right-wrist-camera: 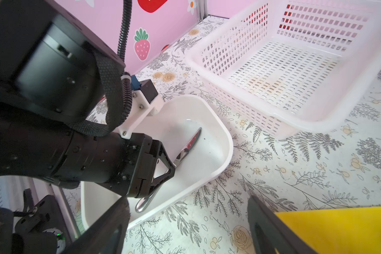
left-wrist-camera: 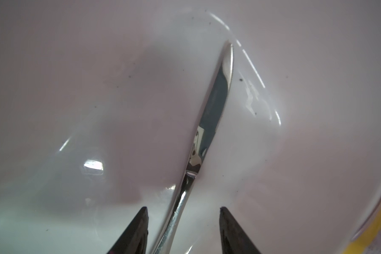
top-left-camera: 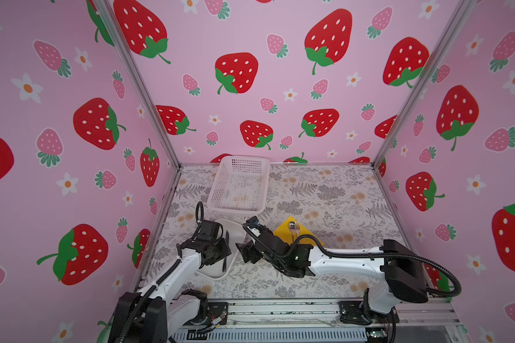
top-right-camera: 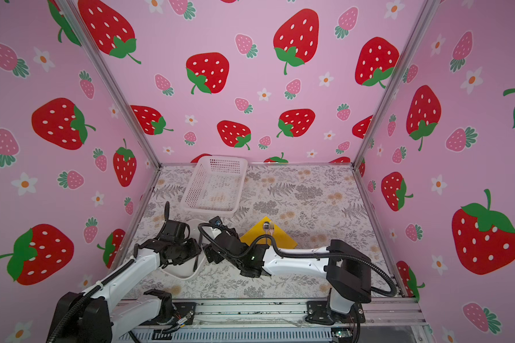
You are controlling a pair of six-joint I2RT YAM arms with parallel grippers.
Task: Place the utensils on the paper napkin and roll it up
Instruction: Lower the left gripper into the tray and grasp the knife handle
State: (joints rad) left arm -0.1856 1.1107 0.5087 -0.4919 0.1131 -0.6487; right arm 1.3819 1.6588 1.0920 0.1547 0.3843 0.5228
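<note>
A silvery knife (left-wrist-camera: 209, 114) lies in the white tray (left-wrist-camera: 75, 88), its blade toward the tray's far end. My left gripper (left-wrist-camera: 183, 210) stands open astride the knife's handle, with a gap on each side; the right wrist view shows one of its fingers (right-wrist-camera: 166, 170) low in the tray beside the knife (right-wrist-camera: 191, 140). The yellow paper napkin (top-left-camera: 302, 234) lies flat to the right, partly hidden by my right arm. A spoon (top-left-camera: 292, 225) and a fork (top-left-camera: 296, 229) rest on the napkin. My right gripper (right-wrist-camera: 187, 199) hangs open and empty over the table between tray and napkin (right-wrist-camera: 328, 228).
A white perforated basket (top-left-camera: 229, 210) stands behind the tray (top-left-camera: 239, 234), near the back wall. Only my right gripper hangs near the tray's right rim (right-wrist-camera: 227, 140). Strawberry-print walls enclose the floral-patterned table on three sides.
</note>
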